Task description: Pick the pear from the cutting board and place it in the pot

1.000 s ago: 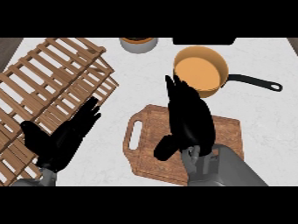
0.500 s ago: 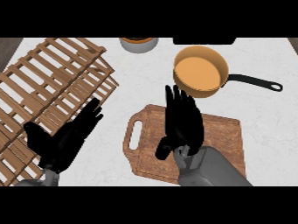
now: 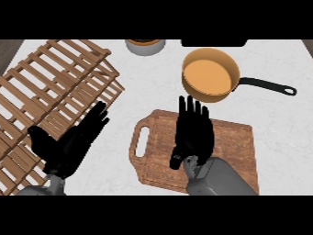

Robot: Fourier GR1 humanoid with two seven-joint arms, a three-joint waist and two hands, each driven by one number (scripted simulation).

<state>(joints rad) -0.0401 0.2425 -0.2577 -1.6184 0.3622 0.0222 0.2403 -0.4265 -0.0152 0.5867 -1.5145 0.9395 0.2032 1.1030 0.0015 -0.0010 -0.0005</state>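
Head view, steeply down on a pale counter.

Centre, low: wooden cutting board, lying flat, handle slot toward the left.

Right hand: spread over the board's middle, fingers straight and close together, tips toward the pot. Released, grasping nothing visible. Grey forearm coming in from the lower edge, across the board's near side.

Pear: not to be made out anywhere. Middle of the board covered by the right hand; cannot tell whether hidden beneath it.

Pot: orange, round, on the counter just beyond the board's far edge, apart from it. Black handle pointing right. Inside bare.

Left hand: at lower left, over the counter beside the board, fingers straight and slanting up to the right. Relaxed, holding nothing. Heel of the hand over the edge of a wooden slatted rack.

Rack: large, lying at an angle, filling the left side.

Top edge: small grey container with brown contents, left of the pot and well apart from it. Dark shape next to it, cut off; kind not clear.
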